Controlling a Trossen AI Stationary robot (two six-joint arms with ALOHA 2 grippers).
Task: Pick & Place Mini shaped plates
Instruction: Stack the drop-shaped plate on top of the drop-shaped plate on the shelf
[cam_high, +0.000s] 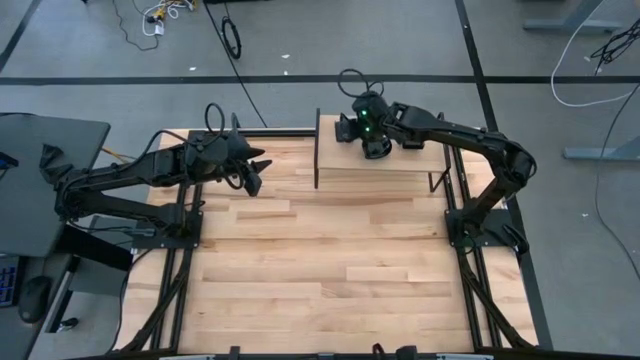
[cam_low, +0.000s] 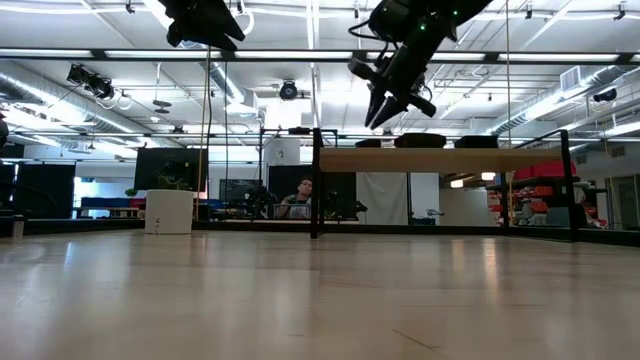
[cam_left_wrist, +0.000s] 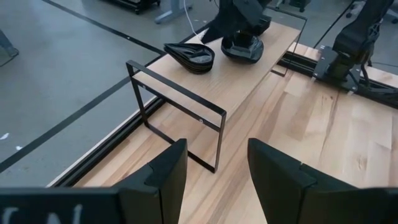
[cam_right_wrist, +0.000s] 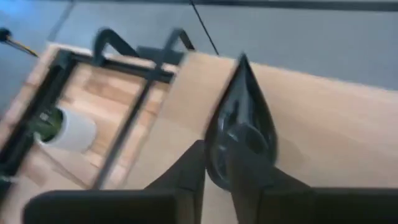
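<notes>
Shelf (cam_high: 390, 165) at counter's (cam_high: 330, 270) far edge carries black plates (cam_left_wrist: 189, 56) in stacks | right gripper (cam_right_wrist: 214, 168) above shelf, fingers narrow, closing just above teardrop plate (cam_right_wrist: 242, 127) | left gripper (cam_left_wrist: 214, 171) raised over counter, fingers wide, empty

The high view looks straight down on the whole bench (cam_high: 320, 270) and both arms; the low view sits at bench-top height, facing level across the wood into the room behind; the left wrist view looks forward, from well back, at the raised shelf (cam_left_wrist: 249, 62); the right wrist view hangs close above that same shelf (cam_right_wrist: 323, 118); all four views share the shelf at the bench's far edge.
</notes>
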